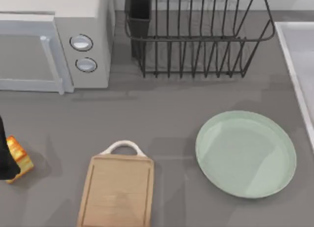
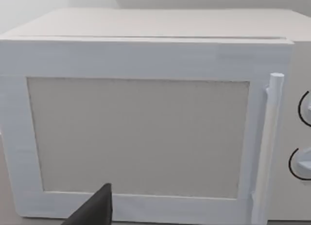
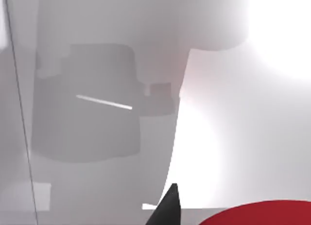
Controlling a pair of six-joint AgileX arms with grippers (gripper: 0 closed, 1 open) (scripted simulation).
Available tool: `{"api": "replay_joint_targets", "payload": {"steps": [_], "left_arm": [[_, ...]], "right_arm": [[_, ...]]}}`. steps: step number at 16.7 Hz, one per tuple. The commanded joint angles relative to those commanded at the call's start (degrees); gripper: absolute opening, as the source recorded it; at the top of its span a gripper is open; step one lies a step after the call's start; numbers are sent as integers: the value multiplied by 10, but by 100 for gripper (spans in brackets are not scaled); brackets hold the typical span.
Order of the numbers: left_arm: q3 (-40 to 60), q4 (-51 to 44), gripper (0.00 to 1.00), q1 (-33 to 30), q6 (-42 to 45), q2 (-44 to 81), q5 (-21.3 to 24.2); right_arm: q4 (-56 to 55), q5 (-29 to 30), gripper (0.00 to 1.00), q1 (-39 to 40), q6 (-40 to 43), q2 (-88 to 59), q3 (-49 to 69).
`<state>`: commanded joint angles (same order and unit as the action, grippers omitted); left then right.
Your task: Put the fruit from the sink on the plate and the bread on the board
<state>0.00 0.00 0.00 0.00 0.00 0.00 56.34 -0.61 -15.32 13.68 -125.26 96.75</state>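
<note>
My left pincer sits at the far left edge of the counter, mostly cut off by the top view's border, a dark shape right against the bread; I cannot tell whether its fingers are closed on the bread or merely beside it. The bread is tilted, its toasted face toward the camera, well to the left of the board, which lies bare with its white loop handle pointing toward the microwave. From my left wrist I see the microwave door and its upright handle, with just one dark fingertip poking in. My right wrist view looks into the pale sink, where the red fruit is cut off at the frame's edge (only its upper curve shows), close by one dark fingertip; whether that pincer is open or closed I cannot tell. In the top view the sink's rim runs along the right edge, the green plate lies just beside it, bare, and the wire rack stands behind.
</note>
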Motion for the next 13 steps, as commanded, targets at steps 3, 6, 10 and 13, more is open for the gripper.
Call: {"api": "replay_joint_targets", "payload": {"steps": [3, 6, 10, 13], "left_arm": [[0, 0, 100, 0, 0, 0, 0], [0, 0, 100, 0, 0, 0, 0], [0, 0, 100, 0, 0, 0, 0], [0, 0, 100, 0, 0, 0, 0]], "right_arm": [[19, 1, 0, 58, -58, 31, -4], [44, 1, 0, 136, -136, 66, -18], [83, 3, 0, 250, -249, 114, -44], [110, 4, 0, 330, -327, 147, -65]]}}
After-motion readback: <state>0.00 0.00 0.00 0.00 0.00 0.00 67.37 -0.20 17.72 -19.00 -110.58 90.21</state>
